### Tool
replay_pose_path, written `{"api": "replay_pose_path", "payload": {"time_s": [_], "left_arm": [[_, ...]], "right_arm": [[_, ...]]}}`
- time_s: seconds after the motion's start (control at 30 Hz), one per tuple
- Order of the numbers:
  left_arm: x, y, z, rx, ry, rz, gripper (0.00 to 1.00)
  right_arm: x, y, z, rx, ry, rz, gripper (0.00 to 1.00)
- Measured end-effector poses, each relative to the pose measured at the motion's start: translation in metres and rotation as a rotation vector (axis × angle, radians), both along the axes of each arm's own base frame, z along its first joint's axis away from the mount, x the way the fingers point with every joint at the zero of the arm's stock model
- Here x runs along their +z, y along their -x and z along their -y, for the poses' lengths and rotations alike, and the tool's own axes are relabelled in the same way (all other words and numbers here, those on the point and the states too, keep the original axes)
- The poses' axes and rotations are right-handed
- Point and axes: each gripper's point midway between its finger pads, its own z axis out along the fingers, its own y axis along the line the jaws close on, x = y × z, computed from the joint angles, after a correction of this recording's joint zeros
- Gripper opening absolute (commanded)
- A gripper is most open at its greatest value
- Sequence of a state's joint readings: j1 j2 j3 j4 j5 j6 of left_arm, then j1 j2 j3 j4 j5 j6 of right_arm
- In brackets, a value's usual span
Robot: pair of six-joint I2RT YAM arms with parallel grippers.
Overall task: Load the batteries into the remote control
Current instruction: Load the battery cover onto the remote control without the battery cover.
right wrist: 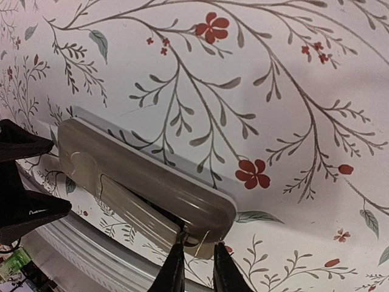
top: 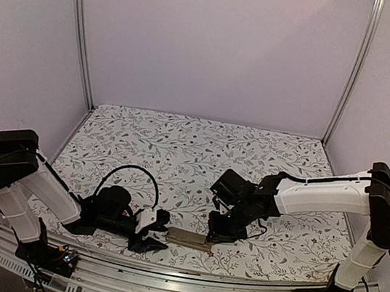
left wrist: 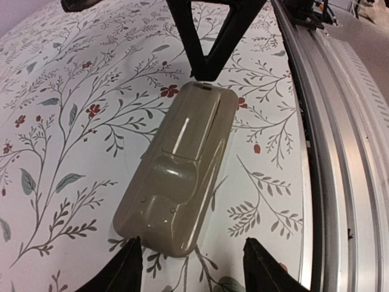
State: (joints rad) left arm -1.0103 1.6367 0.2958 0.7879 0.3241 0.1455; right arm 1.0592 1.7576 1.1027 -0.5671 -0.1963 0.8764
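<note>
The remote control (top: 190, 238) lies tan back up near the table's front edge. It also shows in the left wrist view (left wrist: 176, 182) and the right wrist view (right wrist: 152, 176). Its tan cover panel (right wrist: 137, 210) sits over the recess, raised a little at the right end. My left gripper (top: 160, 231) is open, its jaws standing either side of the remote's left end (left wrist: 191, 267) without touching it. My right gripper (top: 214, 237) is at the remote's right end, its fingers almost together and pinching the end edge by the cover (right wrist: 197, 261). No batteries are in view.
The metal rail (top: 160, 280) runs along the table's front edge, right beside the remote (left wrist: 340, 152). The floral tablecloth (top: 194, 153) stretches back to the white walls and corner posts.
</note>
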Motion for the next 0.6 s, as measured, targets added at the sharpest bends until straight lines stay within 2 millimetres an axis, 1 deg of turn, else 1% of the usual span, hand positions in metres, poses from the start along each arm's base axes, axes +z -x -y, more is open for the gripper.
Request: {"api": "replay_pose_path", "payload": {"time_s": [0.1,0.23,0.47,0.6], "left_arm": [[0.000,0.000,0.000,0.000,0.000,0.000,0.56],[0.000,0.000,0.000,0.000,0.000,0.000,0.56],[0.000,0.000,0.000,0.000,0.000,0.000,0.56],[0.000,0.000,0.000,0.000,0.000,0.000,0.56]], "right_arm": [[0.000,0.000,0.000,0.000,0.003,0.002,0.15],[0.001,-0.001,-0.002,0.002,-0.006,0.001,0.11],[-0.002,0.001,-0.009,0.010,-0.030,-0.015,0.06],[-0.004,0.003,-0.013,0.016,-0.043,-0.028,0.04]]}}
